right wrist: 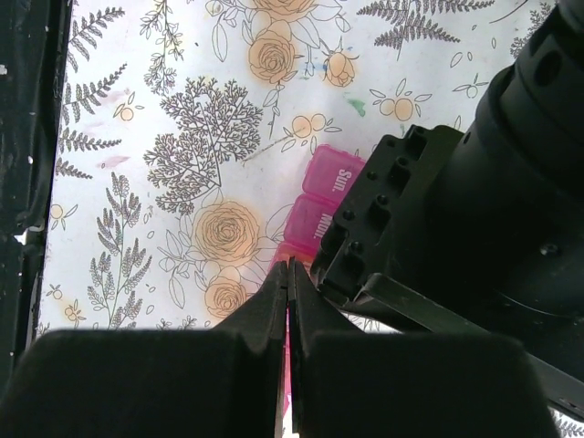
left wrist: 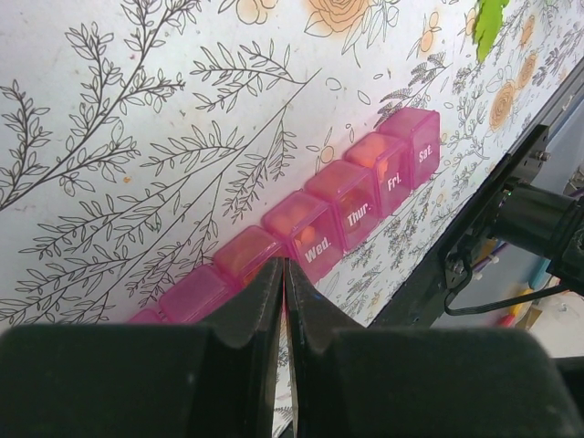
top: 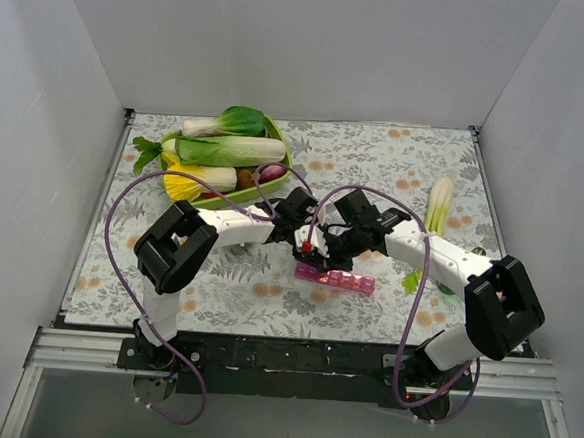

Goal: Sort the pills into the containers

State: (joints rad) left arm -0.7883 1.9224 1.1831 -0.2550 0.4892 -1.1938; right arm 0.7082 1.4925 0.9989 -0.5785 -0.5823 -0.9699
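left wrist view — the left gripper (left wrist: 284, 274) is seen with its two black fingers pressed together and nothing held between them, poised just above the pink pill-box strip (left wrist: 351, 205) that lies on the flower-printed desk (left wrist: 137, 137). lids marked wed., thur., fri. and sat. are shown shut, and orange pills (left wrist: 304, 230) can be made out through the translucent plastic of several cells. in the right wrist view the right gripper (right wrist: 288, 274) is likewise closed on nothing. its tips are set over the strip's other end, where the cells marked sun. and mon. are visible beside the black body of the left arm (right wrist: 474, 210). from the top external view both arms are seen meeting over the strip, which is laid near the middle of the desk, toward its near edge. a green bowl (top: 288, 162) filled with leafy vegetables (top: 227, 151) is placed at the far left — a single pale stalk (top: 439, 204) lies at the right, well apart from the strip.
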